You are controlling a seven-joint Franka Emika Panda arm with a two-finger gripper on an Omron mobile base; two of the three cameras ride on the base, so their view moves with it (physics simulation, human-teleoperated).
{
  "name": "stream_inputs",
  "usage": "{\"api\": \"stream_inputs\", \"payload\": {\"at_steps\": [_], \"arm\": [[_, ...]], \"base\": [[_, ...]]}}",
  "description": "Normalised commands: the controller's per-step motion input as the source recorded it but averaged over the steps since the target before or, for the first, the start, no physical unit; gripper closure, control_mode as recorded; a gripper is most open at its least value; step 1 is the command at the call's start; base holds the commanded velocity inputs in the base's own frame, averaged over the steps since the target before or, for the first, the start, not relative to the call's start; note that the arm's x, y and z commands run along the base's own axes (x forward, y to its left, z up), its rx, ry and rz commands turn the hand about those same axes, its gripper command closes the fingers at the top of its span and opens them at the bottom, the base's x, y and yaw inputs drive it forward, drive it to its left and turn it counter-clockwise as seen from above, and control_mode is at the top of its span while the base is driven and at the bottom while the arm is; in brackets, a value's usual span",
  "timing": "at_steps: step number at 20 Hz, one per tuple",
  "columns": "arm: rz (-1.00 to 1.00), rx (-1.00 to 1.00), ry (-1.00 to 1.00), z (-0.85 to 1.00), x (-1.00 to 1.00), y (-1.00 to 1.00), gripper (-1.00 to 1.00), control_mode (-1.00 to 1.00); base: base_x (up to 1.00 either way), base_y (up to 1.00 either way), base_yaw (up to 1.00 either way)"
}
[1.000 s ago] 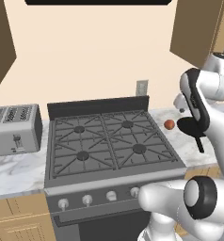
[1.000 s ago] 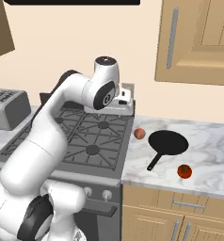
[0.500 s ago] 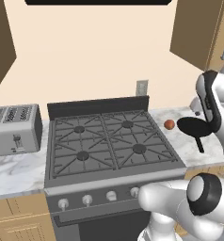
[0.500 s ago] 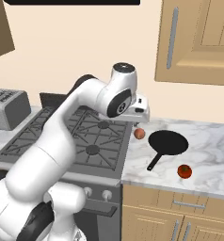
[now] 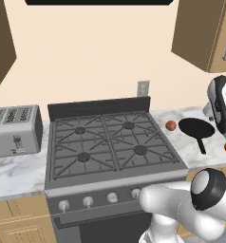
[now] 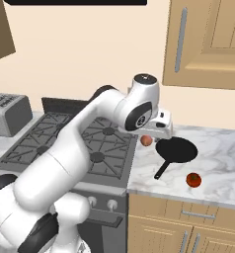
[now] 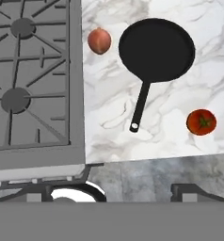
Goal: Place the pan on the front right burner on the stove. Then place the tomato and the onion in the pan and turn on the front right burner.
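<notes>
The black pan (image 7: 157, 49) lies on the marble counter right of the stove (image 7: 34, 75), its long handle (image 7: 140, 106) pointing toward the counter's front edge. The pale onion (image 7: 99, 40) rests between pan and stove; the red tomato (image 7: 201, 122) sits near the front edge, right of the handle. My gripper (image 6: 163, 132) hovers above the pan (image 6: 177, 149) and onion (image 6: 146, 141), open and holding nothing, looking straight down. The front right burner (image 5: 140, 150) is bare. From the left base, pan (image 5: 196, 128) and onion (image 5: 170, 125) show beside my arm.
A silver toaster (image 5: 15, 129) stands on the counter left of the stove. Round knobs (image 5: 100, 199) line the stove's front panel. Wooden cabinets (image 6: 208, 39) hang above the right counter. The counter's front edge (image 7: 156, 157) runs just below the tomato (image 6: 193, 180).
My arm has swung right, from over the stove's right side to above the counter by the pan and onion. The gripper stays open. Pan, onion and tomato have not moved.
</notes>
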Motion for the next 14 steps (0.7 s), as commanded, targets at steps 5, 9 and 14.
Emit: {"api": "stream_inputs", "payload": {"at_steps": [5,9,14], "arm": [[-0.22,-0.02,0.02,0.00,0.00,0.00,-1.00,-1.00],[-0.15,0.00,0.00,0.00,0.00,0.00,-1.00,-1.00],[-0.11,0.00,0.00,-0.14,-0.01,0.00,-1.00,-1.00]], "base": [[0.00,0.00,0.00],[0.00,0.00,0.00],[0.00,0.00,0.00]]}}
